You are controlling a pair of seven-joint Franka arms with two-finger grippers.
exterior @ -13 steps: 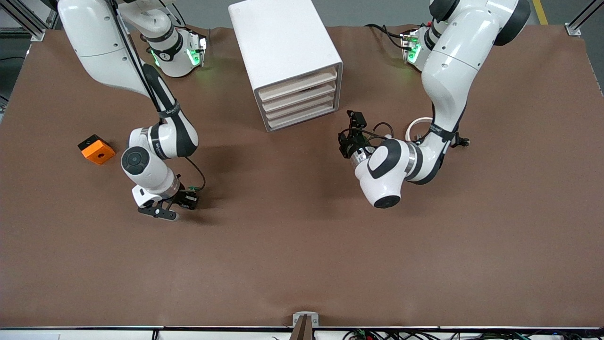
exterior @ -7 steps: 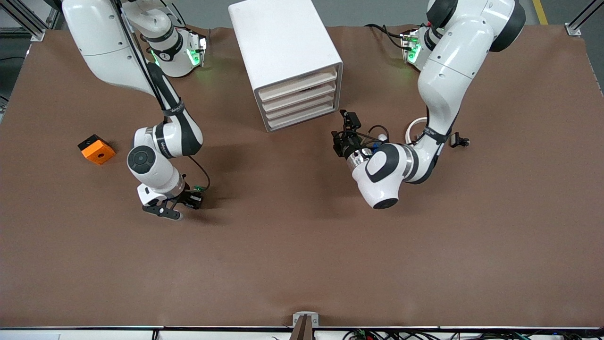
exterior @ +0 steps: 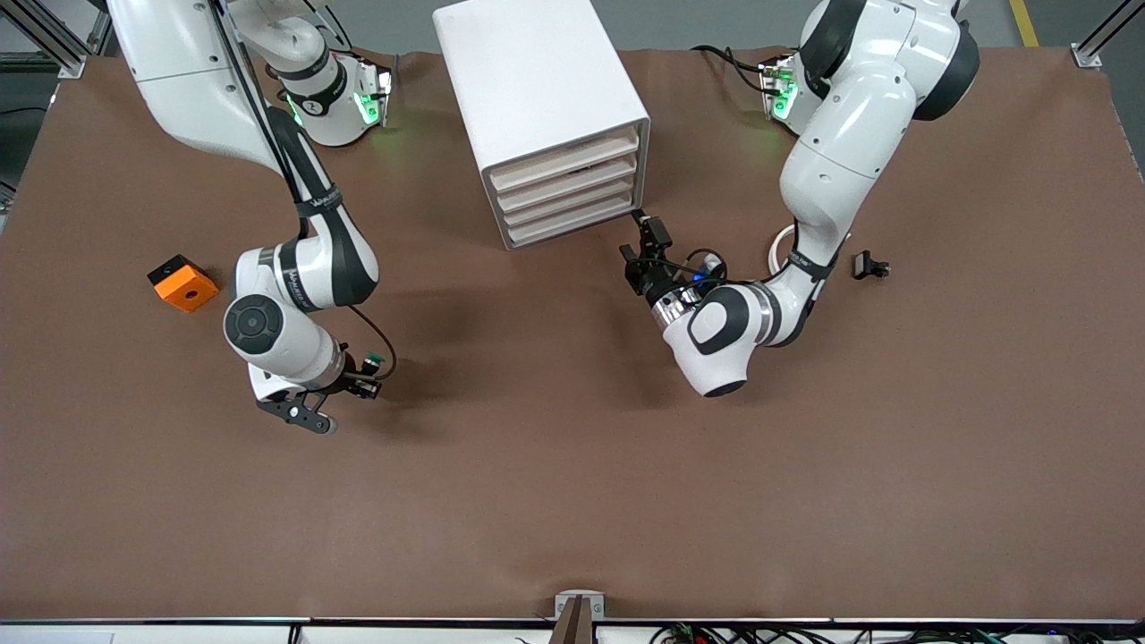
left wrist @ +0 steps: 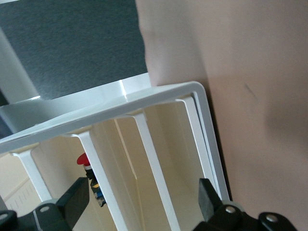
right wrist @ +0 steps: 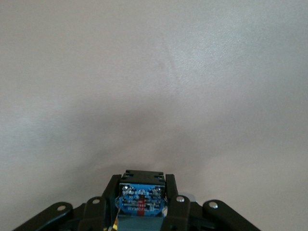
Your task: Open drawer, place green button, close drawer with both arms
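We can read no text anywhere: small white lettering runs along the black band on the right arm's white forearm (exterior: 325,203) (too small to make out), and likewise on the left arm's band (exterior: 802,262).

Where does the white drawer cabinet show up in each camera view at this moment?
Front view: the cabinet stands between the two arm bases, its drawer fronts facing the camera.
Left wrist view: its white frame sits close ahead of the open left gripper.
Right wrist view: not in it.
Shared landmark: the table surface shows in all three views.
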